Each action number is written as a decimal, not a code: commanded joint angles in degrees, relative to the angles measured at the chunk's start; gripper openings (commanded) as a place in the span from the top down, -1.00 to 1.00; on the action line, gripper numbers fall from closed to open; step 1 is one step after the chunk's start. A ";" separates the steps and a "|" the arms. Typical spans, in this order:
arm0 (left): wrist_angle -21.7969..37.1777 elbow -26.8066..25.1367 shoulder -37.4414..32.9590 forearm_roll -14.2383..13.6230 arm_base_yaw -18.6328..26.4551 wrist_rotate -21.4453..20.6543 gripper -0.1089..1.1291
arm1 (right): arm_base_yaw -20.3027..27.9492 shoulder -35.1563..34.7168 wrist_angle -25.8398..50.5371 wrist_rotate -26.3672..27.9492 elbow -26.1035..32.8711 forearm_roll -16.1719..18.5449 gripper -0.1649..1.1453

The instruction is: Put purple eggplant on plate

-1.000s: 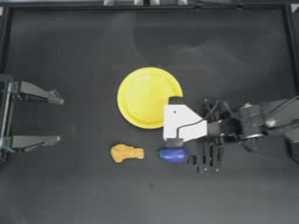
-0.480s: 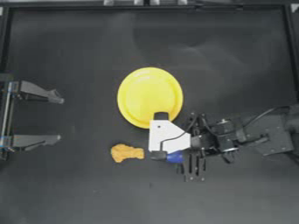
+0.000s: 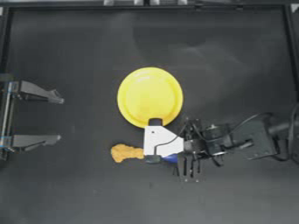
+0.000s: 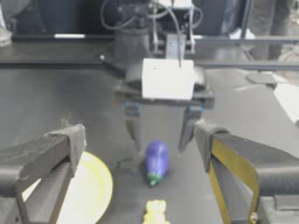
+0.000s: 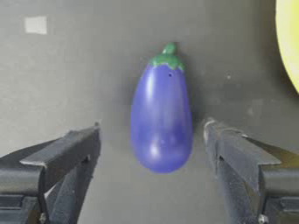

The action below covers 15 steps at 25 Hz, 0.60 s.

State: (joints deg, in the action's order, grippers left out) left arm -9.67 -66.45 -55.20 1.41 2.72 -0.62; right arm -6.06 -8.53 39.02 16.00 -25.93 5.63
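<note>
The purple eggplant [image 5: 161,116] lies flat on the dark table, its green stem pointing away from my right arm. My right gripper [image 5: 153,135] is open, with one jaw on each side of the eggplant's rounded end and a gap at both sides. From above, only a sliver of the eggplant [image 3: 171,158] shows under the white wrist block. The yellow plate [image 3: 150,97] sits just behind it and holds nothing. My left gripper [image 3: 57,119] is parked open at the table's left edge. The left wrist view shows the right gripper [image 4: 161,144] down over the eggplant [image 4: 156,161].
A lumpy orange-tan nugget [image 3: 126,152] lies on the table just left of the eggplant, close to the right gripper. The plate's rim [image 5: 289,43] is close beside the eggplant. A raised black frame borders the table.
My right arm has moved left and toward the table's front, and its open jaws now straddle the eggplant. The eggplant, plate, nugget and left arm have stayed put.
</note>
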 commanded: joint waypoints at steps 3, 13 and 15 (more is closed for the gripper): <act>-0.18 1.14 0.62 0.00 0.09 0.00 -0.84 | -0.09 -0.88 -0.26 0.09 1.85 1.49 -0.73; -0.18 1.14 0.62 0.09 0.09 0.18 -0.84 | -0.18 -1.76 1.58 2.37 2.55 4.66 0.02; -0.18 1.14 0.62 0.09 0.09 0.18 -0.84 | -0.53 -1.49 1.58 2.46 2.72 4.83 0.17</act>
State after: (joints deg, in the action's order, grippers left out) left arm -9.58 -66.45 -55.20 1.49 2.72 -0.53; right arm -6.24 -11.43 40.61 18.37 -24.52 10.11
